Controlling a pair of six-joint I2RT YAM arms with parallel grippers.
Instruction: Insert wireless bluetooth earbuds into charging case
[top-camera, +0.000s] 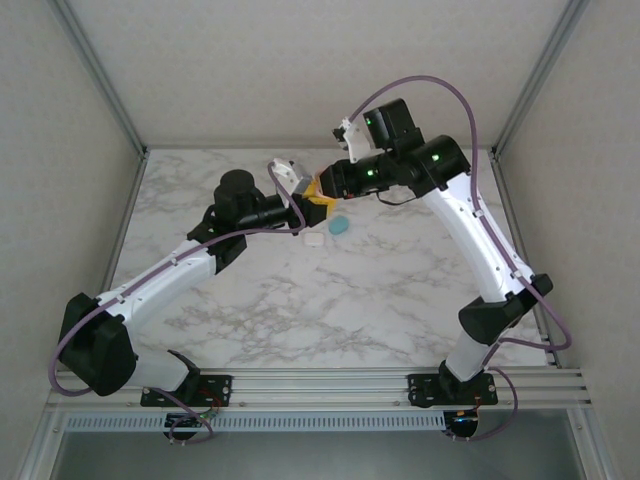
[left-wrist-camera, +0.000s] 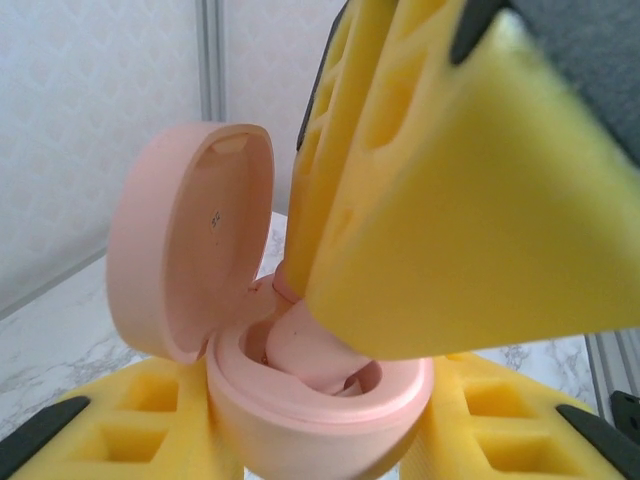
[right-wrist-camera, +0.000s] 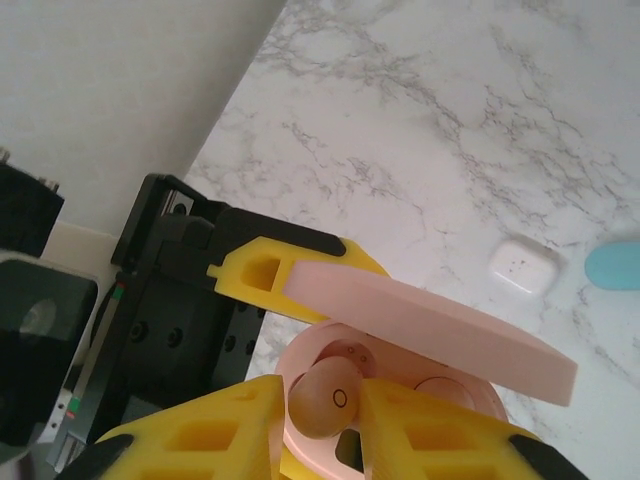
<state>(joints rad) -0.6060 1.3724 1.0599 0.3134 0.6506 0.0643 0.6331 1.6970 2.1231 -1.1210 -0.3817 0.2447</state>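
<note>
1 earbud (right-wrist-camera: 322, 400) pinched in right gripper (right-wrist-camera: 322, 420), tip down into open case (left-wrist-camera: 330, 425) (lid (left-wrist-camera: 190, 240) hinged left), left gripper (left-wrist-camera: 320, 455) clamping case

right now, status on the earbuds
left claw shut on open pink case. right claw shut on earbud at its mouth. white case, teal case aside.

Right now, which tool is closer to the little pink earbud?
Right. The right tool pinches the earbud between its fingers, over the open case. The left tool grips that case, just under the earbud.
</note>
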